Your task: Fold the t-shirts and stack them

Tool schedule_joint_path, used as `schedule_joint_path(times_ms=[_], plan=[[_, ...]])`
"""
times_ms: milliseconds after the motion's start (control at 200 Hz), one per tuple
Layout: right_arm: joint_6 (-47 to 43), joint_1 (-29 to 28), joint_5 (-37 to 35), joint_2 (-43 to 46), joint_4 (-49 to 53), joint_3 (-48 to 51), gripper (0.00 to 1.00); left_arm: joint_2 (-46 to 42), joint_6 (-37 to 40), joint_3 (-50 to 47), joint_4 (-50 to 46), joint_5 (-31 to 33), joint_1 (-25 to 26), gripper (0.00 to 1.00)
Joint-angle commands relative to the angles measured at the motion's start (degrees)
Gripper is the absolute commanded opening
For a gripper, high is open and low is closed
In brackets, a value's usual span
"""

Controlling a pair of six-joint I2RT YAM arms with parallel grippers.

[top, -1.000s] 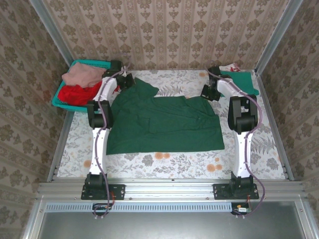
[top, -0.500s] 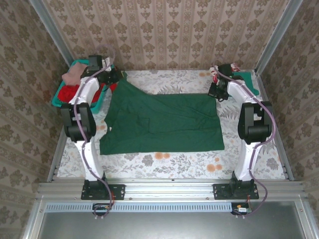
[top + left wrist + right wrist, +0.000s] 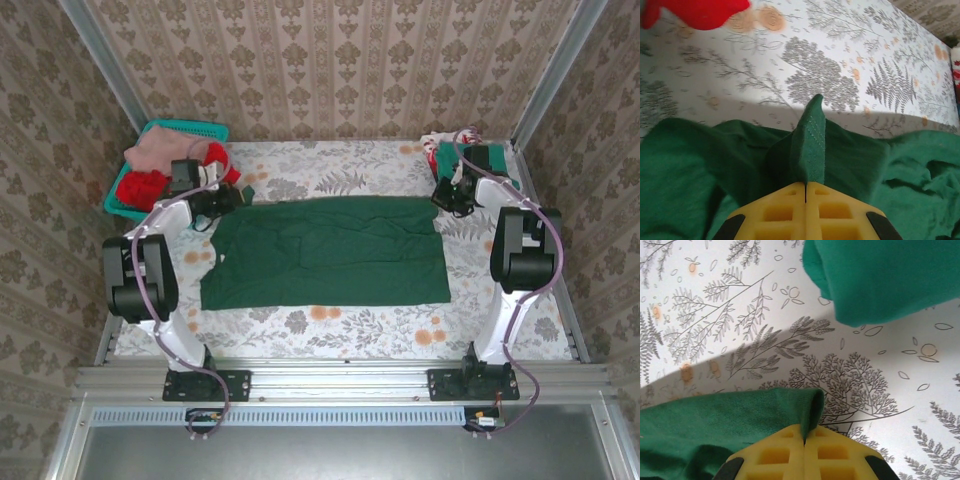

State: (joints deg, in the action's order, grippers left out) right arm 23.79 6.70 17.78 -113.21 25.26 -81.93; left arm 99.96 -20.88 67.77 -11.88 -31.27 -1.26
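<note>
A dark green t-shirt (image 3: 330,250) lies spread on the table, just right of the teal basket (image 3: 188,127). The left gripper (image 3: 228,197), beside the basket's near corner, and the right gripper (image 3: 447,197), well away from the basket, each pinch a far corner, jaws closed on cloth. Within the last second they have drawn apart, pulling the rumpled far edge straight — probably flat enough to start folding.
</note>
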Motion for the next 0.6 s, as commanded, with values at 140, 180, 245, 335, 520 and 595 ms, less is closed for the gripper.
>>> schedule_joint_path(times_ms=[140, 180, 245, 335, 520, 595], plan=[[-1.17, 0.45, 2.58, 4.61, 2.73, -2.73, 0.05, -7.79, 1.44, -3.31, 1.41, 0.66, -2.10, 0.00], [-2.21, 0.51, 2.67, 4.88, 4.23, -2.80, 0.06, -8.91, 1.60, -3.91, 0.03, 1.23, -2.49, 0.00], [-3.97, 0.72, 3.44, 5.19, 8.03, -2.88, 0.06, -11.54, 1.29, -6.36, -1.04, 2.21, -2.78, 0.00], [-4.05, 1.42, 4.97, 6.77, 8.83, -0.35, 0.08, -15.56, 0.86, -10.76, -1.85, 4.22, -3.05, 0.00], [-2.63, 2.27, 9.63, 10.24, 6.97, 3.73, 0.09, -22.48, 0.46, -19.42, -2.56, 6.63, -5.11, 0.00], [-2.17, 2.35, 9.14, 10.05, 7.12, 2.86, 0.09, -23.83, 0.33, -21.13, -1.97, 7.60, -5.81, 0.00]])
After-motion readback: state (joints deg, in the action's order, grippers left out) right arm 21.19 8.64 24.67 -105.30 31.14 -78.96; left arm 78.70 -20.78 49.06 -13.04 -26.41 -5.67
